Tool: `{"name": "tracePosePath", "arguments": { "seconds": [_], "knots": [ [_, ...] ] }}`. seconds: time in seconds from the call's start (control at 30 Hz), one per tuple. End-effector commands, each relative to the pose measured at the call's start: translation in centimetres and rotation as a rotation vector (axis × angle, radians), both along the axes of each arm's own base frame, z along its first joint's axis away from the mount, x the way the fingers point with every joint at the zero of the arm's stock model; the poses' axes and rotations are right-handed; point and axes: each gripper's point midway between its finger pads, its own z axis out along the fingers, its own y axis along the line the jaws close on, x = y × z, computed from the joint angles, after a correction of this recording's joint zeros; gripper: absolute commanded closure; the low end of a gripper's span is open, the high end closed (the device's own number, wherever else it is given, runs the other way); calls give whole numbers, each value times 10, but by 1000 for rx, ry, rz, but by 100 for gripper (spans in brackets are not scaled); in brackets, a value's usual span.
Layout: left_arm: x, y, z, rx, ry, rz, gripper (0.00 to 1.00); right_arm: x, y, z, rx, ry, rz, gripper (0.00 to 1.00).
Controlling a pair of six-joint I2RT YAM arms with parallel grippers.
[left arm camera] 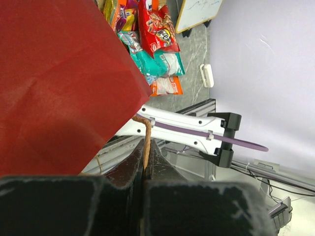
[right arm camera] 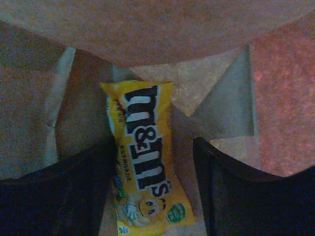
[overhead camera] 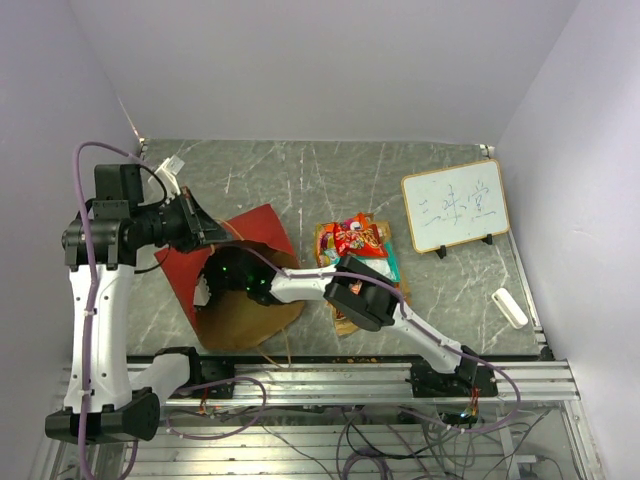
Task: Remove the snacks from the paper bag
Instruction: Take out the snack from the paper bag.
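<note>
The left tool [left arm camera: 144, 172] is pressed together on the twine handle [left arm camera: 146, 140] of the paper bag [left arm camera: 54, 83], whose red wall stands just ahead of it. The right tool [right arm camera: 155, 145] is inside the bag with its fingers spread, and a yellow packet [right arm camera: 140, 187] lies between them. Other snacks [overhead camera: 358, 245] lie on the table [overhead camera: 450, 290], behind this tool.
</note>
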Motion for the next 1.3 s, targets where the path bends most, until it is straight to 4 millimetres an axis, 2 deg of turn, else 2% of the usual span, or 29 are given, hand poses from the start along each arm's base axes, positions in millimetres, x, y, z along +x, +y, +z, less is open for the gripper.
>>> {"name": "tracePosePath", "arguments": {
  "seconds": [0.0, 0.13, 0.23, 0.33, 0.5, 0.67, 0.9, 0.93, 0.97, 1.07, 1.17, 1.27],
  "knots": [
    [-14, -1, -3, 5, 12, -7, 93, 24, -5, -24, -29, -17, -64, 40],
    [-25, 5, -18, 44, 66, 19, 93, 30, -7, -22, -27, -32, -86, 60],
    [-26, 7, -20, 50, 77, 41, 93, 28, -11, -16, -24, -33, -88, 72],
    [-21, 10, -15, 63, 60, 64, 93, 26, -21, -11, -33, -23, -98, 78],
    [-9, 19, -13, 117, 56, 98, 93, 17, -40, 14, -15, 15, -120, 86],
    [0, 19, -8, 98, 34, 130, 93, 3, -64, 37, -7, 83, -133, 90],
    [8, 18, -6, 54, 13, 184, 93, -35, -94, 85, 28, 267, -118, 94],
    [10, 18, -5, 45, 10, 193, 93, -40, -100, 101, 48, 294, -120, 96],
    [12, 17, -4, 36, 8, 201, 93, -46, -106, 107, 48, 327, -123, 98],
    [20, 15, 3, -6, -7, 224, 93, -66, -131, 127, 41, 354, -109, 98],
    [29, 11, 13, -58, -25, 237, 93, -80, -161, 160, 45, 361, -106, 100],
    [39, 6, 25, -118, -44, 242, 93, -86, -193, 183, 15, 335, -140, 100]
  ]
}}
